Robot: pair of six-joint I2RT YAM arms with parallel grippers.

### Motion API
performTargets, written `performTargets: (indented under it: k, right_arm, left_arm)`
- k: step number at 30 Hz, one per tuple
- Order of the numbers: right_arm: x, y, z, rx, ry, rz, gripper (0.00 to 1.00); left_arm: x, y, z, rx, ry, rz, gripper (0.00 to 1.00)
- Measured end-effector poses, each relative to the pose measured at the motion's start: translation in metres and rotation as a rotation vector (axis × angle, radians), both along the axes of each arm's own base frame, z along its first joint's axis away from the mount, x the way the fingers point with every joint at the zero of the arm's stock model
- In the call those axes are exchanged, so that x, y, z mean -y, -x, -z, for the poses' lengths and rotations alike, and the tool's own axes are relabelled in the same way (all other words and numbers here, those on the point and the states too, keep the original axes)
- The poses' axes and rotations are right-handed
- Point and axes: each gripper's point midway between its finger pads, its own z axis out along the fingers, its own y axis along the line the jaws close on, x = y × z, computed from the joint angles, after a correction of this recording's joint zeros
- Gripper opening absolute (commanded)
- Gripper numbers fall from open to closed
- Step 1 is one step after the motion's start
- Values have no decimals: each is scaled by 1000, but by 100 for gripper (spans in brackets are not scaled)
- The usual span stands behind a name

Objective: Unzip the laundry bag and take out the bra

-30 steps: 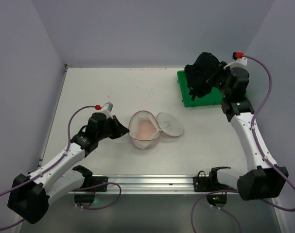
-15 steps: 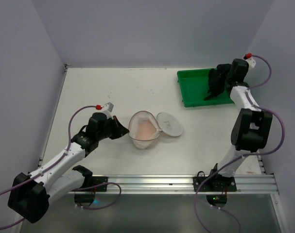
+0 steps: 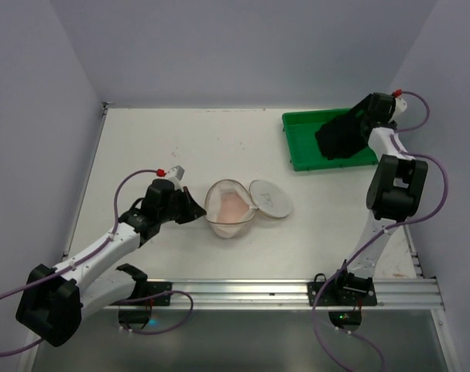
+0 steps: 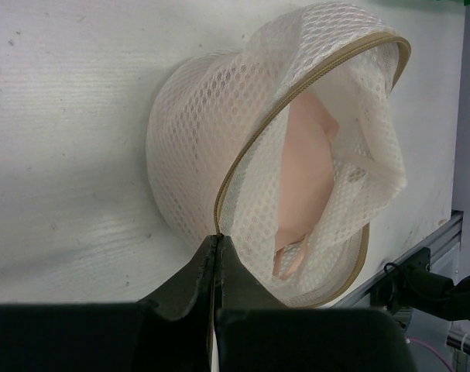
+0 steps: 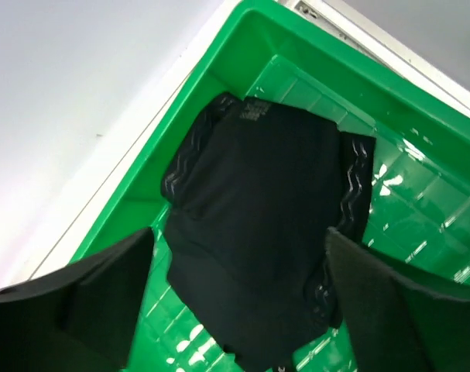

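The left gripper (image 3: 194,211) is clenched on the laundry bag (image 3: 231,208). In the left wrist view the two fingertips of this gripper (image 4: 217,246) are pressed together on the tan zipper edge (image 4: 296,93) at the near rim of the bag, and no gap shows between them. The bag lies on the white table (image 3: 180,147) directly in front of this gripper, touching it. It is unzipped: its mouth gapes open, and its round flap (image 3: 270,198) lies flat on the table on the far side of the bag from the gripper, joined to the bag at one edge. Something pale pink (image 4: 308,163) shows inside the mesh, but what it is cannot be told.

The right gripper (image 5: 238,248) is far from the bag, over the green tray (image 3: 300,147). Its fingers stand wide apart and grasp nothing. The black bra (image 5: 258,225) lies crumpled inside the tray (image 5: 242,46), just below this gripper and between the two open fingers. Whether the fingers touch the cloth cannot be told. From above, the bra (image 3: 339,138) covers the part of the tray nearest to the right arm's wrist.
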Motion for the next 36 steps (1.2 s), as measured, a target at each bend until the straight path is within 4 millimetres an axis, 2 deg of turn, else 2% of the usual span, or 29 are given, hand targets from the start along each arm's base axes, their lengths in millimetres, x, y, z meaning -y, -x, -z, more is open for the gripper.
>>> performTargets:
  k: [5, 9, 11, 13, 15, 17, 19, 21, 22, 24, 27, 31, 33, 36]
  right_arm:
    - [-7, 12, -13, -18, -19, -23, 99]
    - [-29, 37, -55, 24, -44, -92, 99]
    - [-50, 56, -82, 68, -52, -162, 99]
    - [-78, 79, -110, 117, -40, -255, 99]
    - [-116, 102, -132, 156, -29, -378, 99]
    - [-169, 128, -150, 200, -7, -542, 98]
    - [-228, 160, -157, 228, 6, -722, 92]
    - [-287, 201, -154, 247, -6, -914, 84]
    - [-310, 223, -148, 248, -16, -996, 76]
    - [-345, 263, -135, 238, -39, -1133, 70]
    - [-383, 307, -115, 208, -63, -1287, 69]
    - [-425, 335, -89, 151, -52, -1423, 68]
    - [-444, 343, -68, 101, -28, -1470, 68]
    - [-464, 350, -26, -8, 7, -1517, 60]
  left_arm:
    - [0, 0, 0, 7, -6, 7, 0]
    - [-1, -1, 0, 13, -11, 11, 0]
    - [-1, -1, -1, 17, -14, 14, 0]
    - [0, -2, -4, 25, -18, 18, 0]
    - [0, -4, -7, 35, -22, 19, 0]
    - [0, -7, -11, 45, -23, 16, 0]
    - [-1, -8, -14, 52, -24, 13, 0]
    - [-1, -9, -16, 56, -25, 10, 0]
    - [-1, -9, -15, 56, -27, 8, 0]
    - [-2, -9, -14, 51, -33, 5, 0]
    - [-4, -7, -12, 43, -39, 2, 0]
    - [-5, -7, -17, 57, -36, -4, 0]
    - [-6, -7, -19, 67, -34, -8, 0]
    - [-8, -7, -19, 67, -42, -16, 0]
